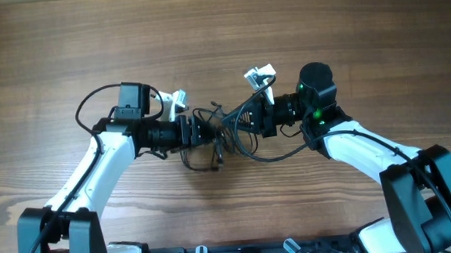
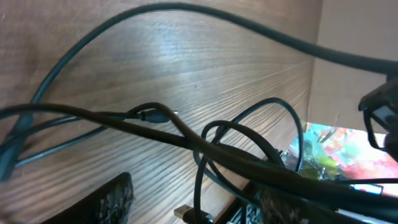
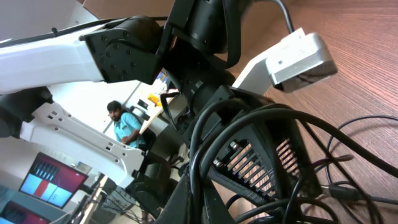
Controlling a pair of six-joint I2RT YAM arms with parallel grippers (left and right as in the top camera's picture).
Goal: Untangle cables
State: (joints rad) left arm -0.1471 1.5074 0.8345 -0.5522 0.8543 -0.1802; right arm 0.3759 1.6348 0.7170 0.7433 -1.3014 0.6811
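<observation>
The cables (image 1: pixel 215 143) are a tangle of thin black cords hanging over the wooden table, between my two grippers. My left gripper (image 1: pixel 204 132) reaches into the tangle from the left. In the left wrist view its fingers (image 2: pixel 193 205) stand wide apart, with loops of cable (image 2: pixel 186 140) crossing between and over them and a small metal plug (image 2: pixel 185 213) near the bottom edge. My right gripper (image 1: pixel 246 119) reaches in from the right. In the right wrist view its fingers (image 3: pixel 194 186) are close together with a strand of cable (image 3: pixel 205 134) pinched between them.
Wooden table (image 1: pixel 220 33) all round. The two wrists sit very near each other at the centre. The left arm's ribbed finger (image 3: pixel 261 165) and white camera housing (image 3: pixel 298 56) fill the right wrist view. Thicker arm wires loop beside each wrist (image 1: pixel 98 95).
</observation>
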